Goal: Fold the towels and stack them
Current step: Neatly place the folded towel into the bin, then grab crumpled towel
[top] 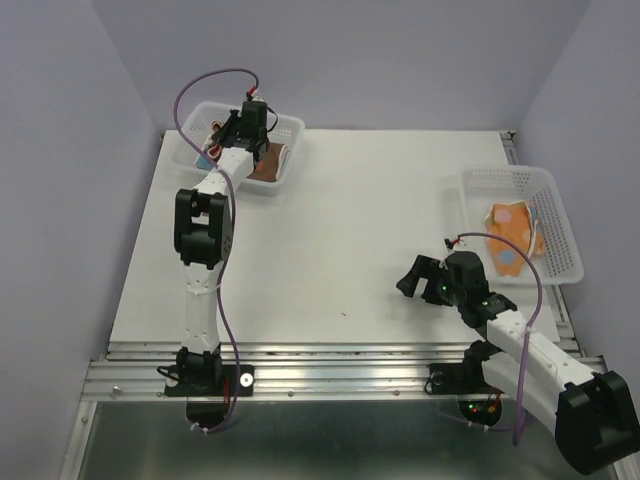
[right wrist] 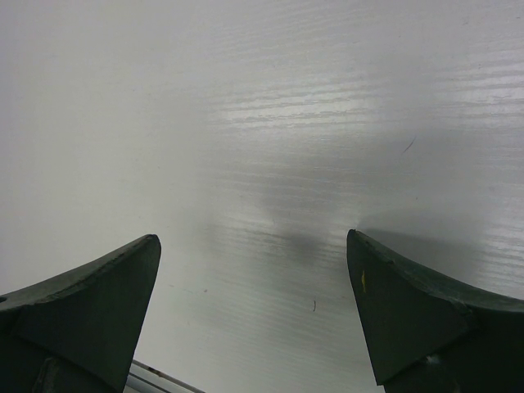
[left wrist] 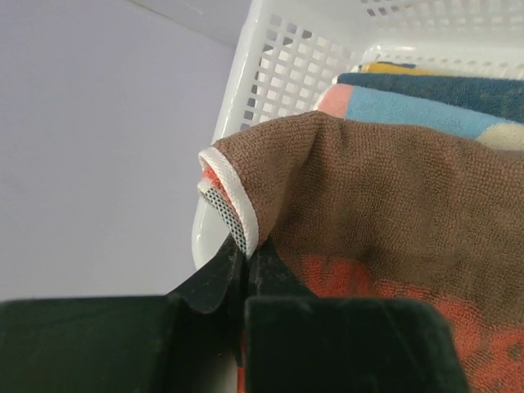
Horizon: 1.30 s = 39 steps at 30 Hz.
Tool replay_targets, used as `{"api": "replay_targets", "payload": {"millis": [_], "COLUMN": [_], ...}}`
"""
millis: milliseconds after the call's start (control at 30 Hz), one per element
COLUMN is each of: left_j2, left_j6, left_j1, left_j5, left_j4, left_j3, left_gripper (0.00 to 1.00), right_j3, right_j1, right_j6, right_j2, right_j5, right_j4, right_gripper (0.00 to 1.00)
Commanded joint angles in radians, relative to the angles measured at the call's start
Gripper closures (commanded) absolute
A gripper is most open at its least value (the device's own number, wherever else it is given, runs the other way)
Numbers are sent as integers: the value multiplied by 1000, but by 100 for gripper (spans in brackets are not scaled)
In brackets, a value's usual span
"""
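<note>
My left gripper (top: 258, 148) reaches into the white mesh basket (top: 190, 135) at the back left. In the left wrist view it (left wrist: 244, 250) is shut on the white-trimmed corner of a brown-red towel (left wrist: 393, 188), which also shows in the top view (top: 268, 166). The corner is lifted by the basket wall (left wrist: 270, 57). Behind it lie folded towels: light blue (left wrist: 409, 110), navy (left wrist: 458, 88) and a yellow edge (left wrist: 385, 67). My right gripper (top: 418, 280) is open and empty low over the bare white table (right wrist: 262, 123), with its jaws wide apart (right wrist: 252, 239).
A second white mesh basket (top: 520, 180) stands at the right edge of the table with an orange towel (top: 510, 235) in it. The table's metal front rail (top: 330, 355) runs in front of both arm bases. Lilac walls close in the back and sides.
</note>
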Motion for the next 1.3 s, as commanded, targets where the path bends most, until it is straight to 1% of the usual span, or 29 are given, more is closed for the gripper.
{"api": "replay_targets", "payload": {"millis": [0, 33, 67, 100, 167, 200, 233, 267, 300, 433, 467, 500, 567, 600, 633, 667, 700, 733, 767, 800, 833, 867, 900, 933, 1000, 1033, 1067, 1200, 1267], "left_j2": [8, 12, 20, 21, 25, 22, 22, 17, 9, -40, -67, -84, -151, -185, -228, -335, -401, -467, -536, -684, -759, -828, -950, -1000, -1122, -1156, -1187, -1320, -1338], "left_j6": [41, 41, 41, 41, 37, 27, 27, 10, 2, -74, -97, -173, -276, -409, -473, -545, -599, -754, -810, -855, -898, -948, -961, -967, -1028, -1048, -1108, -1188, -1190], "left_j1": [2, 2, 2, 4, 7, 9, 10, 12, 10, 6, 3, -2, -19, -22, -28, -30, -33, -37, -56, -79, -103, -175, -215, -244, -335, -353, -364, -389, -389], "left_j5": [-59, -66, -76, -95, -108, -121, -126, -131, -134, -143, -140, -131, -45, 70, 148, 224, 360, 410, 447, 473, 495, 497, 497, 492, 451, 446, 443, 473, 461], "left_j4": [49, 51, 51, 49, 49, 51, 51, 51, 49, 8, -50, -92, -238, -277, -302, -301, -278, -246, -205, -93, -25, 42, 160, 191, 207, 204, 198, 187, 183], "left_j3": [63, 71, 77, 86, 95, 105, 114, 118, 126, 181, 198, 220, 298, 312, 286, 240, 177, 2, -101, -215, -457, -577, -684, -858, -985, -1085, -1131, -1328, -1343], "left_gripper": [91, 83, 64, 55, 30, 9, 8, 3, 1, 1, 1, 1, 1, 1, 1, 1, 1, 1, 1, 1, 1, 1, 1, 1, 1, 1, 1, 1, 1], "right_j3": [16, 16, 16, 16, 16, 16, 16, 18, 18, 24, 33, 38, 56, 61, 65, 68, 70, 70, 73, 79, 93, 98, 98, 91, 85, 79, 76, 78, 88], "right_j1": [4, 4, 4, 4, 4, 4, 4, 4, 4, 2, 4, 4, 4, 4, 4, 4, 4, 4, 5, 4, 2, 4, 4, 2, 4, 4, 4, 4, 4], "right_j6": [-11, -10, -10, -10, -10, -11, -11, -10, -11, -14, -17, -19, -22, -22, -15, -11, -7, -7, -11, -11, -10, 1, 5, 7, 9, 10, 12, 22, 27], "right_j2": [0, 0, 2, 2, 0, -3, -3, -10, -13, -39, -46, -50, -69, -75, -93, -104, -116, -128, -157, -171, -185, -216, -227, -239, -265, -270, -274, -286, -288], "right_j5": [10, 12, 12, 12, 12, 13, 13, 13, 13, 9, 10, 13, 33, 39, 42, 41, 42, 38, 45, 58, 68, 87, 85, 84, 92, 102, 114, 147, 167], "right_j4": [55, 58, 56, 56, 56, 56, 56, 52, 50, 38, 26, 19, -5, -13, -22, -25, -30, -36, -51, -66, -80, -94, -91, -85, -83, -82, -83, -90, -91], "right_gripper": [0, 0, 0, 0, 0, 0, 0, 0, 0, 0, 0, 0, 0, 0, 0, 0, 0, 0, 0, 0, 0, 0, 0, 0, 0, 0, 0, 0, 0]}}
